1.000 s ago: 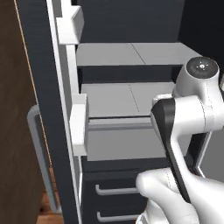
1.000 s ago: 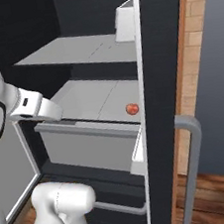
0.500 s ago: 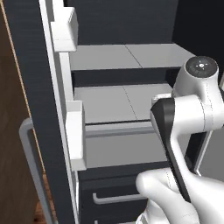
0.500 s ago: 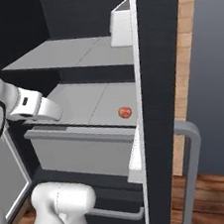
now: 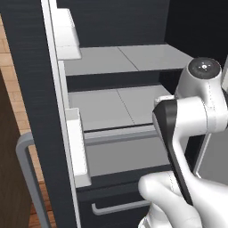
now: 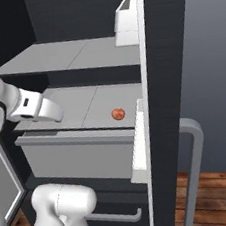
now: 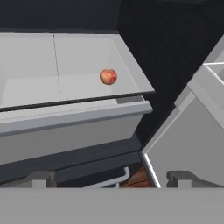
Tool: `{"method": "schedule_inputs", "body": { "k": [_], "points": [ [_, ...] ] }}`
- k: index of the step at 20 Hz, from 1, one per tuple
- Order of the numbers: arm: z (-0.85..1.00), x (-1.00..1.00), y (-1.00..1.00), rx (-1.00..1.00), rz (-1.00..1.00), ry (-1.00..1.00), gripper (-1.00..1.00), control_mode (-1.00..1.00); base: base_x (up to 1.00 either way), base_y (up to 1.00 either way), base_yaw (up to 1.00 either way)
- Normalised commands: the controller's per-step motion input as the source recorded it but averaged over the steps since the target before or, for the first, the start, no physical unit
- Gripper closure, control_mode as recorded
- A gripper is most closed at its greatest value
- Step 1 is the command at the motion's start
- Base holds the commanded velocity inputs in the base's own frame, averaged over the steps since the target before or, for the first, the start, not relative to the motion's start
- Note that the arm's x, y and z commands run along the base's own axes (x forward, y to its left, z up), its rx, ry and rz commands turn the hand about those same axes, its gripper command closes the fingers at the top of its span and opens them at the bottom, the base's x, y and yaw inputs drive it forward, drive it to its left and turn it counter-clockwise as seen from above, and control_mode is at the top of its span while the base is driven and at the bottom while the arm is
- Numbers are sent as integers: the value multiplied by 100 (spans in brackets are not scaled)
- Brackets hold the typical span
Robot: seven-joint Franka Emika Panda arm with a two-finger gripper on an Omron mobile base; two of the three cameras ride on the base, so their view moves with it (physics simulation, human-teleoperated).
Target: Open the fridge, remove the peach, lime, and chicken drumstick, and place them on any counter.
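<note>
The fridge [image 6: 167, 52] stands open on a wood floor [image 6: 222, 196], the peach [image 6: 117, 114] sitting on its pale lower shelf [image 6: 79, 107], and the pincer [image 7: 111, 178] hangs wide open, holding nothing.

We note the fridge [image 6: 165, 52] dark, matt, faintly grained; its shelves [image 7: 65, 74] smooth pale grey plastic; the peach [image 7: 108, 76] smooth-skinned, slightly glossy; floor [image 6: 217, 197] polished wood.
</note>
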Motion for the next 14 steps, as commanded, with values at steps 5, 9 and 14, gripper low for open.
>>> {"method": "schedule_inputs", "body": {
  "k": [5, 9, 14],
  "points": [
    [-6, 8, -3, 1, 0, 4, -100, -100, 0, 0, 0],
    [0, 0, -6, 1, 0, 4, -100, -100, 0, 0, 0],
    [-25, 9, -7, 1, 0, 5, -100, -100, 0, 0, 0]
  ]
}}
